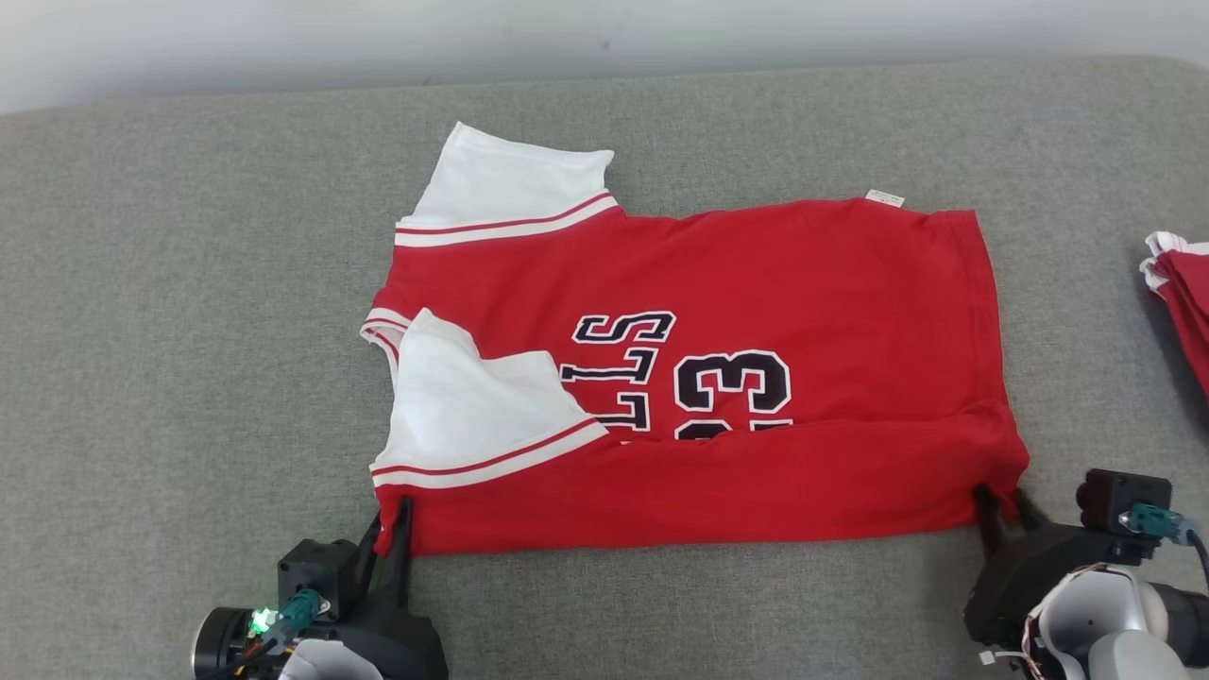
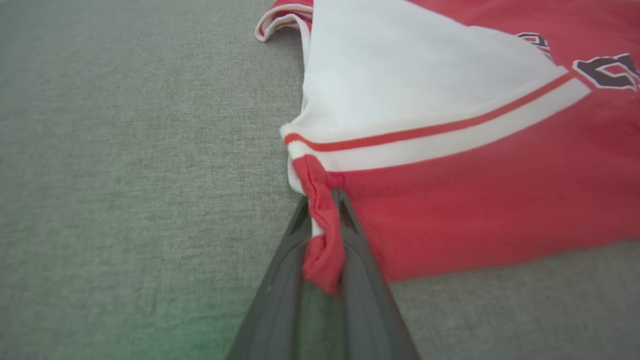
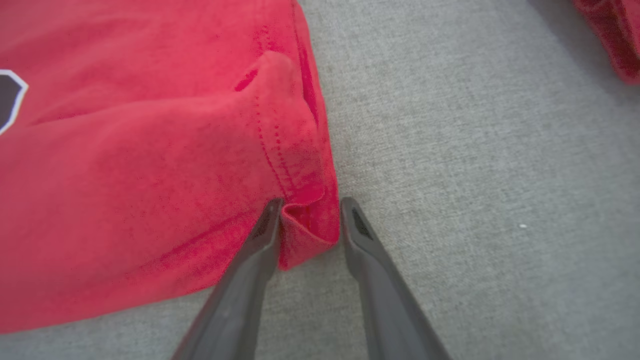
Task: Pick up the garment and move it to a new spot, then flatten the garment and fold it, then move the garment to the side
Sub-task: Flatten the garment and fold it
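Now, left gripper [image 2: 324, 200]: pinched on the garment's near left corner; a bunched strip of red hem is caught between its two dark fingers, which stay a little apart at the tips.
Right gripper [image 3: 310, 205]: spread, its fingers astride the garment's near right corner; one finger touches the folded hem and the other stands just beside it, with nothing clamped.
Garment [image 1: 756, 274]: a red jersey lying flat and sideways, neck end to the robot's left and hem to the right; its near long edge is folded over, making a soft ridge along that side.
Near sleeve [image 1: 463, 406]: white with red-and-white trim, folded in over the garment's front, just beyond the left gripper.
Far sleeve [image 1: 501, 179]: white, sticking out past the garment's far left corner.
Lettering [image 1: 732, 382]: dark letters and a "23" outlined in white at the garment's middle, partly covered by the near fold and the near sleeve.
Label [image 1: 885, 197]: a small white tab on the garment's far edge, toward the right.
Grey surface [image 1: 189, 331]: woven cloth under the garment, bare on all sides of it.
Second red garment [image 1: 1181, 293]: well apart from the garment, on its right.
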